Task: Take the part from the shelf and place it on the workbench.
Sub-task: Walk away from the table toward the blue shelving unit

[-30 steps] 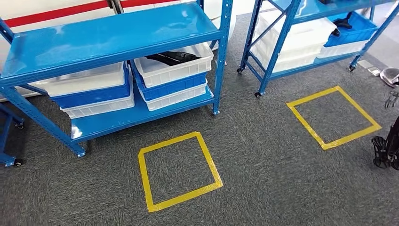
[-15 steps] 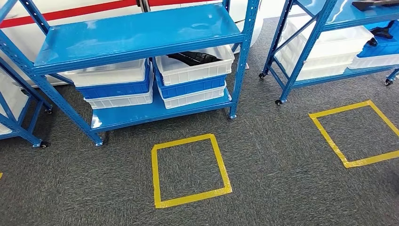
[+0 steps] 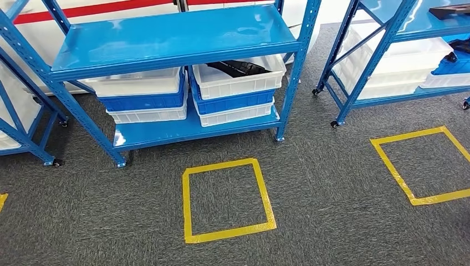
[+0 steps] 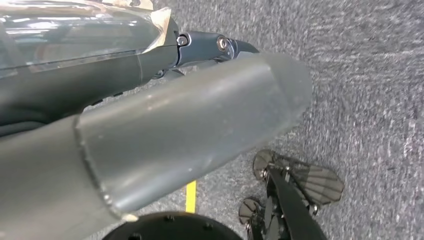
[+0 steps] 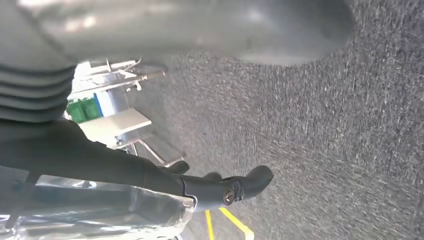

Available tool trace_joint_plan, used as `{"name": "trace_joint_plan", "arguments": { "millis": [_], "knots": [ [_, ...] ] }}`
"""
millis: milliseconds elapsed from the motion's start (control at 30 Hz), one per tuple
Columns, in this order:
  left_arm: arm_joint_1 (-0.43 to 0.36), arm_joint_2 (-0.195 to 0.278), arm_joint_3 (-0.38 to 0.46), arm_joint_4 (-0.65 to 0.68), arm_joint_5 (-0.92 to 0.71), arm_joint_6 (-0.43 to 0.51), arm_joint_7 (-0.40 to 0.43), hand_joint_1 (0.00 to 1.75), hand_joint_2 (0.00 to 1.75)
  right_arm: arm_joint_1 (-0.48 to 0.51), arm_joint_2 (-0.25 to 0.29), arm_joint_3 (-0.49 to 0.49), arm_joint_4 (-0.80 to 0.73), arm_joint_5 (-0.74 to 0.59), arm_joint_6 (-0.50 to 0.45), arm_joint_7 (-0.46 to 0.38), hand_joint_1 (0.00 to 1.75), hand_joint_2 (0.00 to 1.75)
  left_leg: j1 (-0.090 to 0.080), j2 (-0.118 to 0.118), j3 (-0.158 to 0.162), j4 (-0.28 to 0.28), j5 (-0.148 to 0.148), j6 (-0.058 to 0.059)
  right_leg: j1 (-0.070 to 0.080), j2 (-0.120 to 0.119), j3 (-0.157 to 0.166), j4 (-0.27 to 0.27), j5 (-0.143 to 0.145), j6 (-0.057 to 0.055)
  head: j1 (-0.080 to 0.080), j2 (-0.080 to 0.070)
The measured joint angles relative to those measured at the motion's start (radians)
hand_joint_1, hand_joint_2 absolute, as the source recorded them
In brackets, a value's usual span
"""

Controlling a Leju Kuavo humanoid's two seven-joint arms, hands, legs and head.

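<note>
A black part (image 3: pixel 238 67) lies in the top white bin (image 3: pixel 239 81) on the lower level of the middle blue shelf (image 3: pixel 172 36). Another black part (image 3: pixel 451 10) lies on the upper board of the right blue shelf (image 3: pixel 388 33). My left hand (image 4: pixel 165 135) hangs over the grey carpet, thick thumb and dark fingers (image 4: pixel 220 45) apart, holding nothing. Over the carpet too hangs my right hand (image 5: pixel 60 145), its dark fingers (image 5: pixel 225 190) stretched away from the thumb, nothing in it.
Stacked white and blue bins (image 3: pixel 145 100) fill the shelf's lower level. Two yellow tape squares (image 3: pixel 227 198) (image 3: pixel 424 165) mark the carpet before the shelves. A third blue rack (image 3: pixel 22 124) stands at the left edge. A white-topped metal-framed table (image 5: pixel 120 125) stands behind my right hand.
The whole picture has shifted right, so the camera has turned left. The dark stand at the right edge has left the view; a rack at the left has come in.
</note>
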Motion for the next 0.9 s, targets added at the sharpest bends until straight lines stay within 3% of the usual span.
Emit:
{"name": "trace_joint_plan", "arguments": {
  "millis": [33, 167, 400, 533, 600, 700, 767, 833, 900],
  "knots": [
    [0.000, 0.000, 0.000, 0.000, -0.002, 0.000, 0.000, 0.00, 0.00, 0.000, 0.002, -0.004, 0.000, -0.002, -0.001, 0.002, 0.00, 0.00, -0.002, 0.000, 0.000, 0.000, -0.001, 0.002, 0.000, 0.000, 0.001, -0.001, 0.000, 0.002, 0.000, 0.000],
    [0.000, 0.000, -0.001, 0.000, -0.011, -0.003, -0.005, 0.00, 0.00, 0.000, 0.006, -0.020, 0.000, -0.006, -0.004, 0.003, 0.00, 1.75, -0.004, -0.001, 0.000, 0.001, 0.000, 0.007, -0.003, 0.000, 0.009, -0.006, 0.003, 0.008, 0.000, 0.000],
    [-0.002, 0.000, -0.007, 0.000, -0.019, -0.004, -0.019, 0.00, 0.00, 0.000, 0.008, -0.043, 0.000, -0.010, -0.038, -0.024, 0.00, 1.75, -0.005, -0.001, 0.000, 0.001, -0.001, 0.010, -0.005, 0.000, 0.012, -0.008, 0.004, 0.010, 0.000, 0.000],
    [-0.002, 0.000, -0.009, 0.000, -0.017, 0.000, -0.027, 0.00, 0.00, 0.004, 0.007, -0.076, -0.006, -0.058, -0.071, -0.102, 0.00, 0.00, -0.005, -0.001, 0.000, 0.001, -0.002, 0.011, -0.005, 0.000, 0.013, -0.009, 0.004, 0.010, 0.000, 0.000],
    [-0.002, -0.001, -0.009, 0.000, -0.011, 0.005, -0.037, 0.00, 0.00, 0.010, 0.013, -0.144, -0.026, -0.117, -0.087, -0.262, 0.00, 0.00, -0.004, -0.001, 0.000, 0.001, -0.002, 0.011, -0.005, 0.000, 0.013, -0.009, 0.004, 0.010, 0.000, 0.000],
    [-0.003, -0.002, -0.009, 0.000, -0.001, 0.012, -0.050, 0.00, 0.00, 0.006, 0.026, -0.317, -0.043, -0.221, -0.079, -0.638, 0.00, 0.00, -0.003, -0.001, 0.001, 0.001, -0.002, 0.011, -0.005, 0.000, 0.014, -0.009, 0.004, 0.010, 0.000, 0.000],
    [-0.004, -0.002, -0.008, 0.000, 0.007, 0.015, -0.052, 0.00, 0.00, -0.001, 0.032, -0.410, -0.043, -0.267, -0.055, -0.837, 0.00, 0.00, -0.002, -0.002, 0.002, 0.001, -0.002, 0.011, -0.004, 0.000, 0.014, -0.009, 0.004, 0.010, 0.000, 0.000],
    [-0.005, -0.003, -0.007, 0.000, 0.014, 0.018, -0.052, 0.00, 0.00, -0.006, 0.038, -0.466, -0.043, -0.281, -0.036, -0.927, 0.00, 0.00, -0.002, -0.002, 0.002, 0.001, -0.002, 0.011, -0.004, 0.000, 0.014, -0.009, 0.004, 0.010, 0.000, 0.000],
    [-0.006, -0.004, -0.006, -0.001, 0.018, 0.020, -0.051, 0.00, 0.00, -0.010, 0.044, -0.506, -0.043, -0.285, -0.029, -0.955, 0.00, 0.00, -0.001, -0.002, 0.002, 0.001, -0.001, 0.011, -0.004, 0.000, 0.014, -0.008, 0.004, 0.010, 0.000, 0.000]
  ]
}}
